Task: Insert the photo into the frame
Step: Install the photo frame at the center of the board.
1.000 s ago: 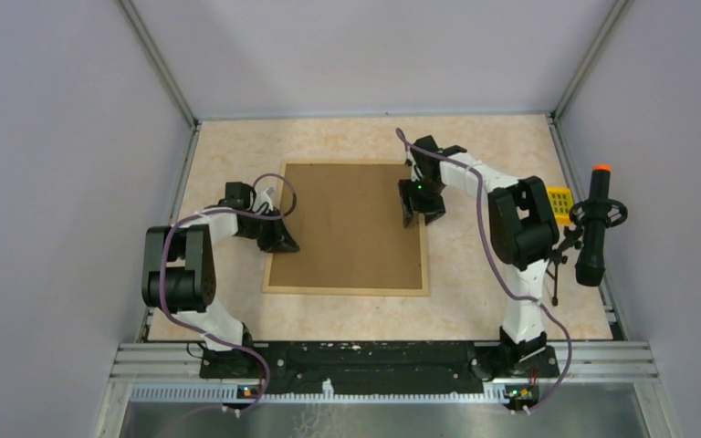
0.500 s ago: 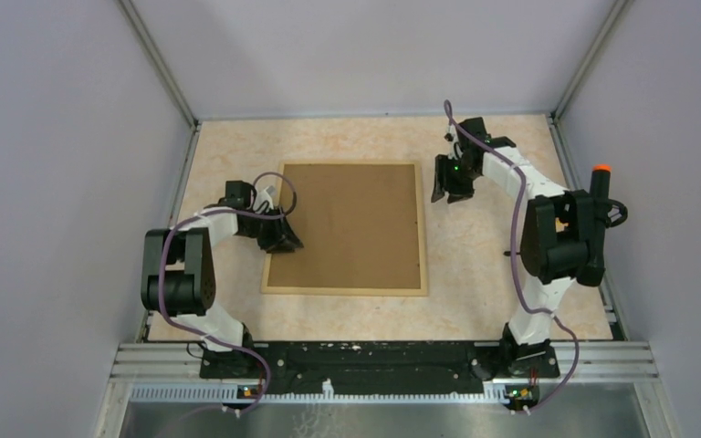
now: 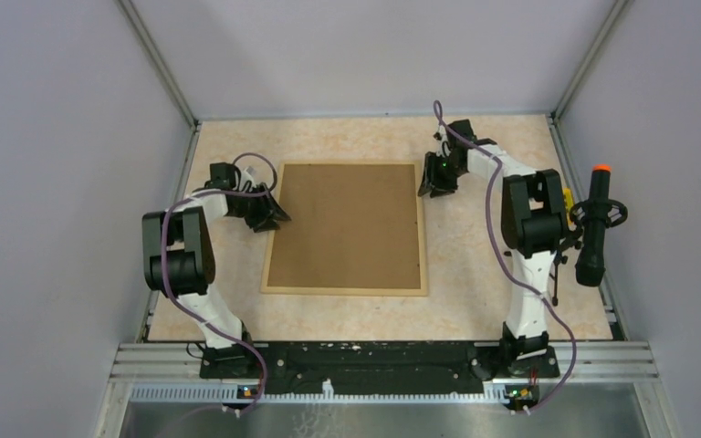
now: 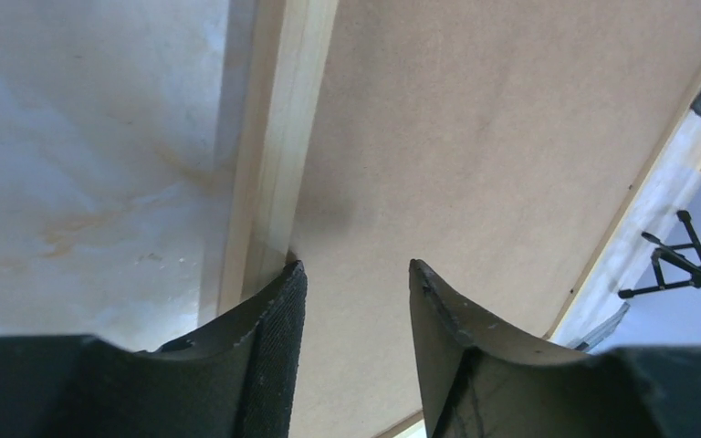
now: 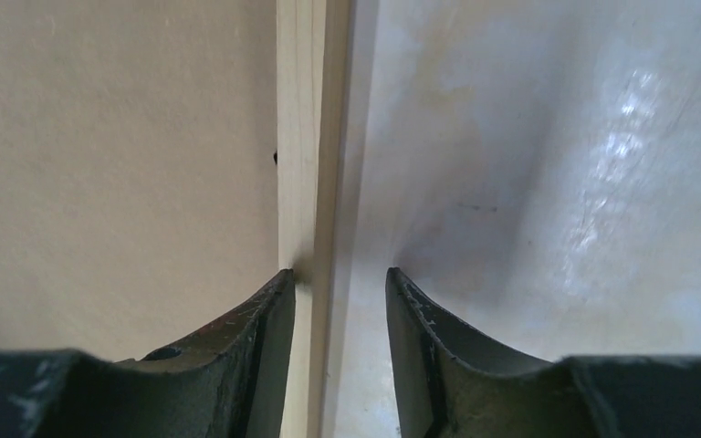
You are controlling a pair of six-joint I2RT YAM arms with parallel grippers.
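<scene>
Frame (image 3: 347, 291) flat at picture centre, back up, backing board (image 3: 347, 224) seated inside. Photo not visible, presumably beneath. Step judged: closing up. Next: pinch opposite rails, lift evenly. Left gripper (image 3: 272, 212) spread at upper-left rail. Right gripper (image 3: 432, 182) spread astride upper-right rail. Versus earlier frame: shifted upward, right one off the board.

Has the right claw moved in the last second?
Yes: the right gripper went right and farther back, off the brown board to the frame's right edge.
</scene>
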